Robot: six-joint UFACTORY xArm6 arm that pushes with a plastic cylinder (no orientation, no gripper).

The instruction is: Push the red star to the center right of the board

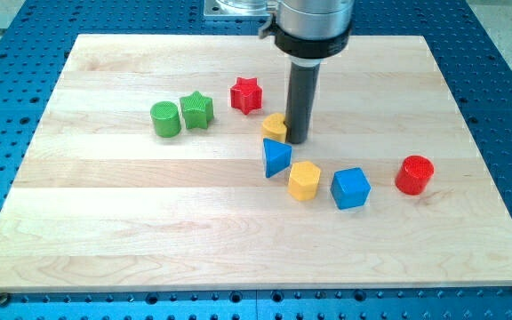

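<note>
Approach step: tip right of red star, touching yellow block; bare rod, grasping nothing; next, reposition to star's left.

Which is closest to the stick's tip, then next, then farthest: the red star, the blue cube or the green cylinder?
From my tip:
1. red star, just up and to the view's left.
2. blue cube, lower, toward the view's right.
3. green cylinder, far out on the view's left.

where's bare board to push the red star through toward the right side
Bare: the strip above the red cylinder, right of my tip. Crowded: yellow block, blue triangle, yellow hexagon, blue cube below the red star.
</note>
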